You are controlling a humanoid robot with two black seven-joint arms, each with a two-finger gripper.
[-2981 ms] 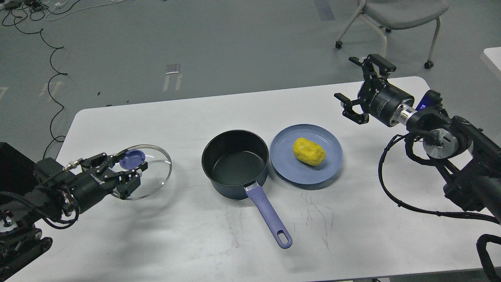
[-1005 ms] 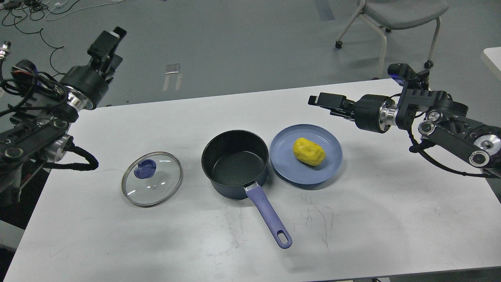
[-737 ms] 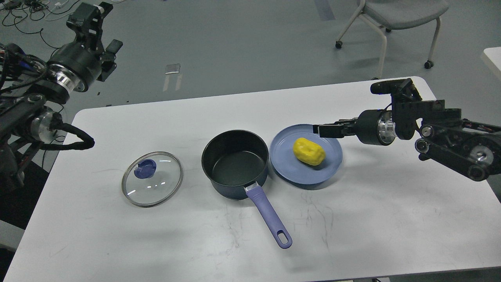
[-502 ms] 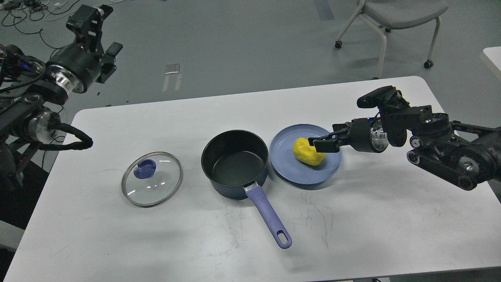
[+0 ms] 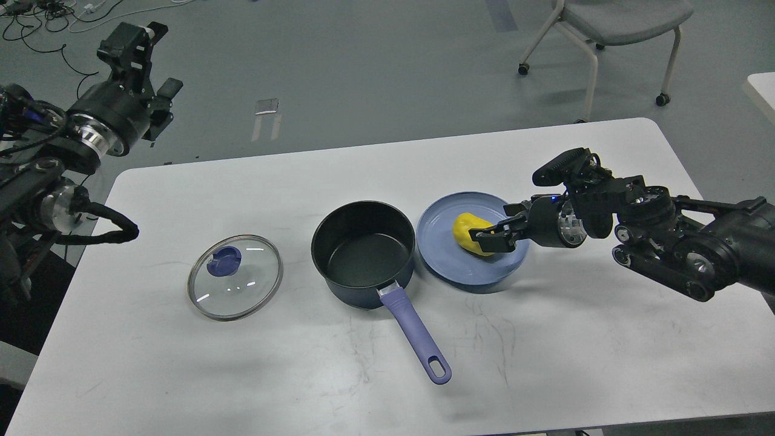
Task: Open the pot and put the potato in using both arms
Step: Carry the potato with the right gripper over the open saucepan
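Note:
The pot (image 5: pixel 363 251) stands open at the table's middle, black inside empty, its purple handle (image 5: pixel 418 336) pointing toward me. Its glass lid (image 5: pixel 235 277) with the purple knob lies flat on the table to the left. The yellow potato (image 5: pixel 469 230) rests on a blue plate (image 5: pixel 451 266) right of the pot. My right gripper (image 5: pixel 484 238) is at the potato's right side, one dark finger across its near edge, jaws spread. My left gripper (image 5: pixel 148 57) is raised beyond the table's far left corner, open and empty.
The white table (image 5: pixel 545 339) has scuff marks in front of the pot. A grey wheeled chair (image 5: pixel 611 24) stands on the floor behind the table's right end. Cables lie on the floor at the far left (image 5: pixel 79 91).
My left gripper let go of the lid, which now lies flat, and rose to the far left. My right gripper swung down and left onto the potato's right side.

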